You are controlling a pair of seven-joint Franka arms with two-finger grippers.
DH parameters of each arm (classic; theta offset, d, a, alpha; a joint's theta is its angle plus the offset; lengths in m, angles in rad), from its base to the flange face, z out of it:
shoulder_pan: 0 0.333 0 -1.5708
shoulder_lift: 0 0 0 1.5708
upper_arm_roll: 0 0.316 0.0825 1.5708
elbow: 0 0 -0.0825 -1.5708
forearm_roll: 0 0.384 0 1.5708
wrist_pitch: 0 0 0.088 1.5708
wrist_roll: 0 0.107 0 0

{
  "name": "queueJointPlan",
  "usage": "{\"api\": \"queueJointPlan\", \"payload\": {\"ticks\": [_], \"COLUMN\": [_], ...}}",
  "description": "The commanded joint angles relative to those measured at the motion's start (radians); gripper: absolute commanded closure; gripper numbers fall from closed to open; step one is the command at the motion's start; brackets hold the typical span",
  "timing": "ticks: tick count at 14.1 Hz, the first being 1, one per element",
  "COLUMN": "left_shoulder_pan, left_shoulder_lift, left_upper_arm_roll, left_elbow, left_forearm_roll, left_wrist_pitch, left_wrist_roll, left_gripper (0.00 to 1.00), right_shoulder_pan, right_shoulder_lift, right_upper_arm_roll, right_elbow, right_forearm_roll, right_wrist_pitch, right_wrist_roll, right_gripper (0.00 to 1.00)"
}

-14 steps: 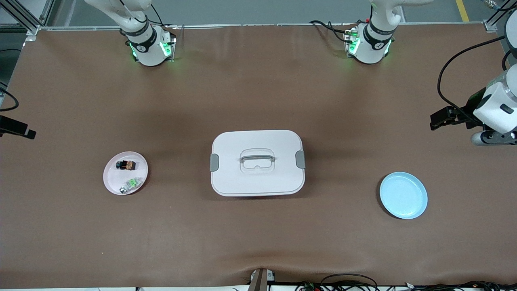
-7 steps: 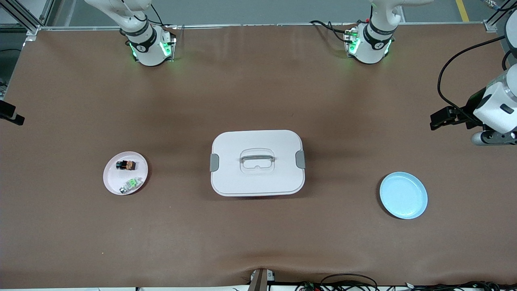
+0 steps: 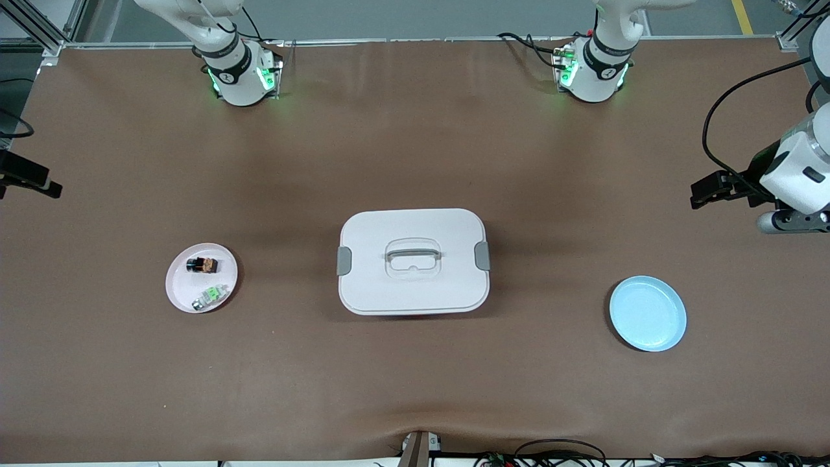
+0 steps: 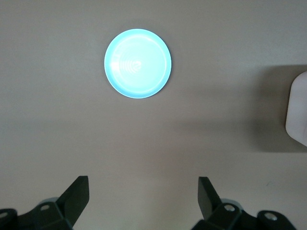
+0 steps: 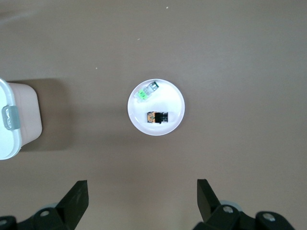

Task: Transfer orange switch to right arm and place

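orange switch (image 5: 157,116) lies on the pink plate (image 5: 175,98) beside a green part (image 5: 147,92), below the right gripper (image 5: 142,197), jaws wide, nothing held. left gripper (image 4: 143,196), also wide and empty, waits near the blue plate (image 4: 137,63), the likely drop spot.

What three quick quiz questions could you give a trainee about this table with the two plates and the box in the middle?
1. True or false: the orange switch lies on the pink plate.
2. Which sits nearer the front camera on that plate: the orange switch or the green-and-silver part?
3. What is on the blue plate? A) the switch B) nothing C) the white box's lid

Key
1. True.
2. The green-and-silver part.
3. B. The white box stands lidded between the plates. The left gripper hangs over bare table near the blue plate and the right gripper near the pink plate, fingers open, holding nothing.
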Motion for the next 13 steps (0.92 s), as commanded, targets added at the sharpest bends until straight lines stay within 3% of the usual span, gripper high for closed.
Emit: {"api": "queueJointPlan", "payload": {"ticks": [1,4,8,13], "left_shoulder_pan": [0.000,0.000,0.001,0.001], "left_shoulder_lift": [0.008,0.008,0.008,0.008], "left_upper_arm_roll": [0.003,0.003,0.003,0.003], "left_elbow": [0.021,0.021,0.021,0.021], "left_forearm_roll": [-0.017,-0.015,-0.015,-0.015], "left_wrist_pitch": [-0.020,-0.020,-0.020,-0.020], "left_wrist_roll": [0.002,-0.004,-0.002,-0.002], "left_gripper": [0.00,0.00,0.00,0.00], "right_shoulder_pan": [0.007,0.027,0.030,0.079], "right_shoulder_lift": [-0.062,-0.076,-0.149,-0.146], "right_upper_arm_roll": [0.000,-0.002,0.000,0.011], "right_elbow": [-0.072,-0.091,-0.195,-0.165], "right_forearm_roll": [-0.013,-0.019,-0.019,-0.067], "right_wrist_pitch": [0.014,0.012,0.070,0.067], "right_wrist_roll": [0.018,0.021,0.023,0.024], "right_gripper": [0.00,0.00,0.00,0.00]}}
